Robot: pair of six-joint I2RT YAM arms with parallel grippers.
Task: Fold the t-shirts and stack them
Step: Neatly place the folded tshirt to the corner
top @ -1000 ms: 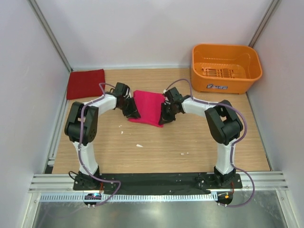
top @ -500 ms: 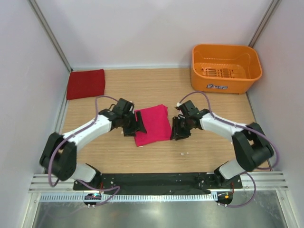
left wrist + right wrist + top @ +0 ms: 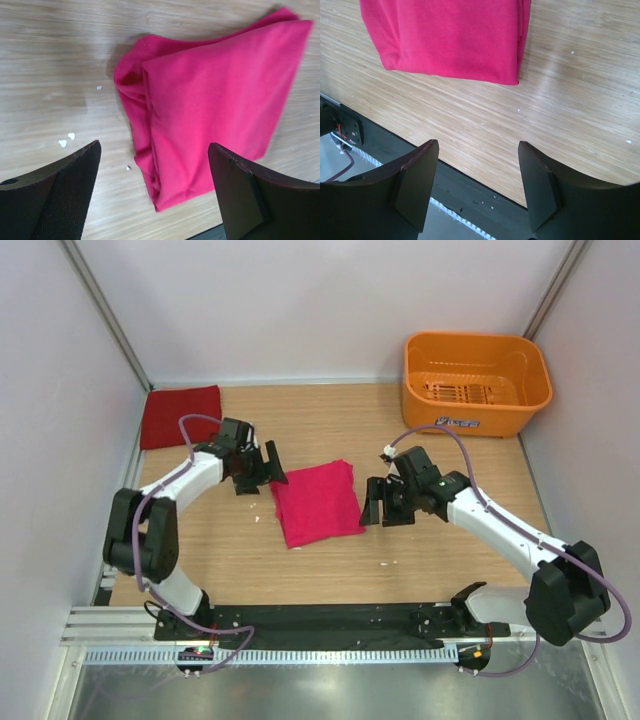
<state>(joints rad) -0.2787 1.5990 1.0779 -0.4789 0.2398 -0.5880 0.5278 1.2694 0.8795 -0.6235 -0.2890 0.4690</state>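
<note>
The magenta-pink t-shirt (image 3: 318,502) lies folded in a rough rectangle at the middle of the wooden table, and also shows in the left wrist view (image 3: 220,100) and the right wrist view (image 3: 450,35). My left gripper (image 3: 265,468) hovers just off its left edge, open, nothing between the fingers (image 3: 154,150). On the shirt's right side my right gripper (image 3: 375,502) stands open and empty too (image 3: 477,147), a little apart from the cloth. The crimson red t-shirt (image 3: 180,416) rests folded flat at the back left corner.
An orange plastic basket (image 3: 475,380) stands at the back right. Small white crumbs (image 3: 66,140) dot the table left of the pink shirt. The black base rail (image 3: 470,200) runs along the near table edge. Enclosure walls close in both sides.
Both grippers have opened, let go of the pink shirt and drawn back to its sides. The shirt came nearer the front and now lies flat on the table.
</note>
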